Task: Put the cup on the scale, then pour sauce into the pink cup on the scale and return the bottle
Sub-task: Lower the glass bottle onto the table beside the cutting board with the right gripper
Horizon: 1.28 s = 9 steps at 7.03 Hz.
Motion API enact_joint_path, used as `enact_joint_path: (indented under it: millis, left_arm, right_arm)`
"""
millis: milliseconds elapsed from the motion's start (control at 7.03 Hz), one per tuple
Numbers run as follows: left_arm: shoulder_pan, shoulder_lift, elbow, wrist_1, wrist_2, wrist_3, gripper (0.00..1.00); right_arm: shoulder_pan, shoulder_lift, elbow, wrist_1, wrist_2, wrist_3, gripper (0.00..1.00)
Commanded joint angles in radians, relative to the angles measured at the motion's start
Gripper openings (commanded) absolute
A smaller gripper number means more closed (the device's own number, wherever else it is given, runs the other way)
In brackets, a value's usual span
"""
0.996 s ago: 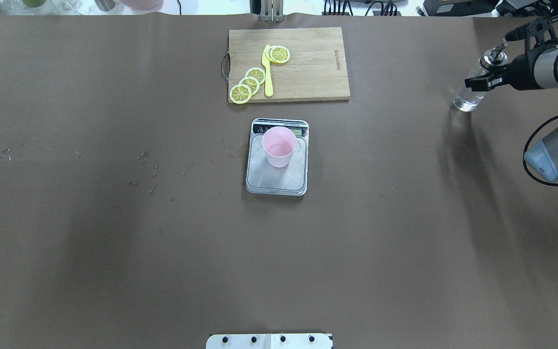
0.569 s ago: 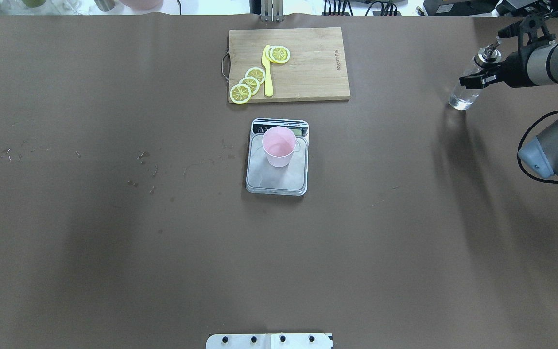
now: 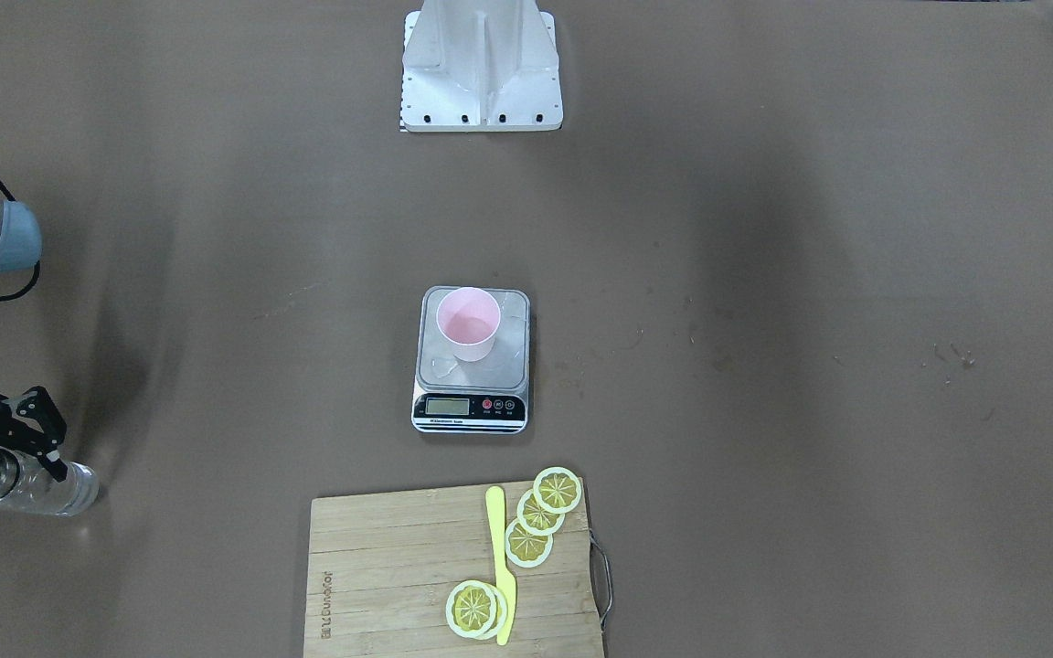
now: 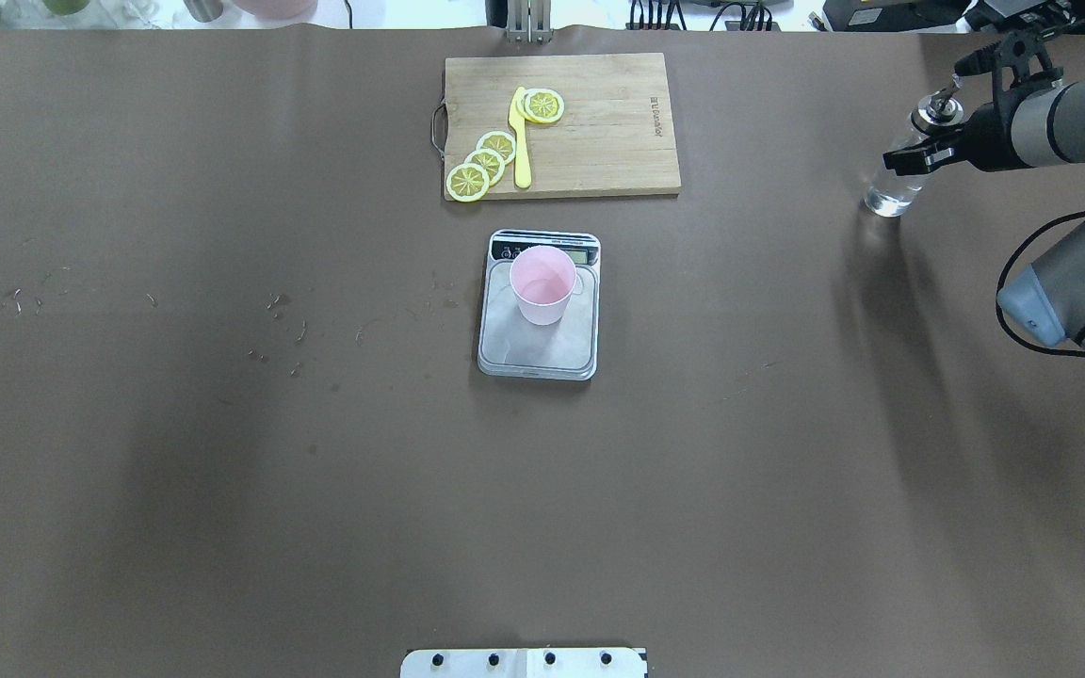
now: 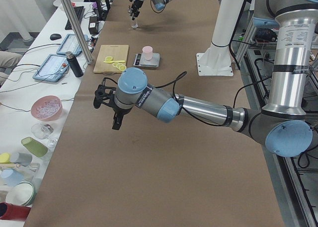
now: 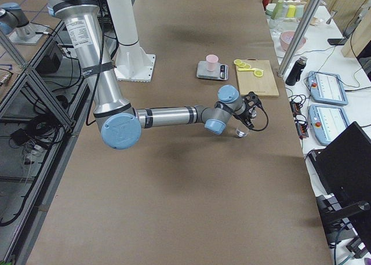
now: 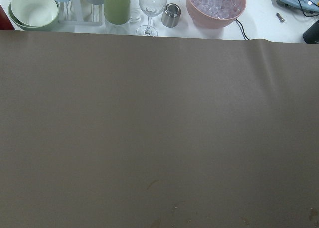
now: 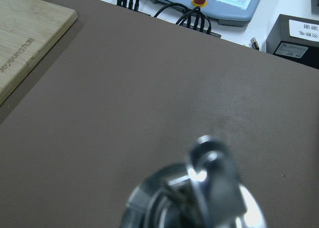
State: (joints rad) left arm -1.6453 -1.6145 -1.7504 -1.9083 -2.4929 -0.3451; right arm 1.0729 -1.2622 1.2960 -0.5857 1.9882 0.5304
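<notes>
ROBOT BENCH: The right gripper [image 4: 914, 157] had its jaws clamped on the upper part of the bottle [image 4: 884, 193], just under the silver pour cap. It was at the far right of the table [image 4: 222, 471], well apart from the scale [image 4: 535, 353]. The bottle stood roughly upright w/ a little clear sauce [image 4: 882, 201] low in the glass. Whether its base touched the brown tabletop couldn't be told.

The cup [image 4: 542, 284] stood upright on the scale, toward the display end of the steel platform, mouth up. The pics didn't show whether anything was in it.

Just beyond the scale, nr the table's far edge, lay a wooden cutting board [image 4: 599, 132]. Lemon slices [image 4: 481, 165] and a yellow knife [image 4: 519, 141] lay on top of it.

The left gripper [image 5: 115, 122] hung over bare tabletop at the robot's left end, fingers pointing down. It was seen only from the side cam, its jaws wide apart. Its wrist cam looked across the tabletop toward a pink bowl [image 7: 216, 6] of ice and a wine glass [image 7: 149, 3] on the white bench past the table's edge.
</notes>
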Motion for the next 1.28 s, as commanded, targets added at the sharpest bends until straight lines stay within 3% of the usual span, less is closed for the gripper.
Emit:
enact_joint_path:
  millis: [0, 142, 427, 996, 1139]
  left_arm:
    - [-0.001, 0.001, 0.0, 0.0, 0.0, 0.0, 0.97]
    - [0.001, 0.001, 0.0, 0.0, 0.0, 0.0, 0.97]
    - [0.001, 0.001, 0.002, 0.0, 0.0, 0.002, 0.97]
    - [0.001, -0.001, 0.003, 0.0, 0.002, 0.002, 0.97]
    - [0.001, 0.001, 0.003, 0.0, 0.002, 0.002, 0.97]
  right_arm:
    - [-0.002, 0.006, -0.001, -0.009, 0.0, -0.001, 0.14]
    - [-0.002, 0.006, -0.001, -0.009, 0.001, -0.001, 0.24]
    - [-0.002, 0.006, -0.001, -0.006, 0.0, -0.009, 0.6]
    - [-0.007, 0.003, -0.003, 0.003, -0.008, -0.015, 0.99]
    - [-0.008, 0.003, -0.003, 0.004, -0.008, -0.016, 0.99]
